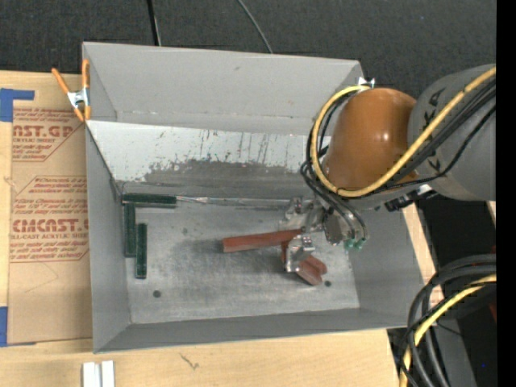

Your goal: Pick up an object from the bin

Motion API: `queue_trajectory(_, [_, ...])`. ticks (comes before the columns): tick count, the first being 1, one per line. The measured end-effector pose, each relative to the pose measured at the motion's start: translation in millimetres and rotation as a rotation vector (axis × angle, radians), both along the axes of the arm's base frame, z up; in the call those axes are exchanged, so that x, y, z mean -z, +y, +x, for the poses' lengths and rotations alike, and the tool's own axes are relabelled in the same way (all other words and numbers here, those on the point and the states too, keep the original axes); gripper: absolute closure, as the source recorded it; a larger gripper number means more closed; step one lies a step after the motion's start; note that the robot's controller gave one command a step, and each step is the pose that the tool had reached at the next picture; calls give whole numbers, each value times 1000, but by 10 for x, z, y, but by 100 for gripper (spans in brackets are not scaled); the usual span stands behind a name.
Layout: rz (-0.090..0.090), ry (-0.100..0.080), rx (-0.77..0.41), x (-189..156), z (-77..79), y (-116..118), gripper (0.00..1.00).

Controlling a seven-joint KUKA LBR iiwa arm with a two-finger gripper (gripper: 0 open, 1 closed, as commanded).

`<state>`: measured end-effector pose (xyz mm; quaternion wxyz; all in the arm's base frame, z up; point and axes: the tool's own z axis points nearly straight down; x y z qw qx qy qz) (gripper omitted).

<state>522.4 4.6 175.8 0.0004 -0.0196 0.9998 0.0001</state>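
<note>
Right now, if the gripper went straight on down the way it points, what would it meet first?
Probably the right end of the reddish-brown bar, which lies under the gripper. A small brown block sits close beside it. Depth is unclear.

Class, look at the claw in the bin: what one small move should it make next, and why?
Probably shift the claw slightly along the reddish-brown bar toward its middle. It sits at the bar's right end, beside a small brown block, so a hold nearer the middle would likely lift more evenly.
</note>
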Motion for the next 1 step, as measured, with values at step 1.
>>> queue_trajectory(1, [0,3,-18,-255,-20,21,100])
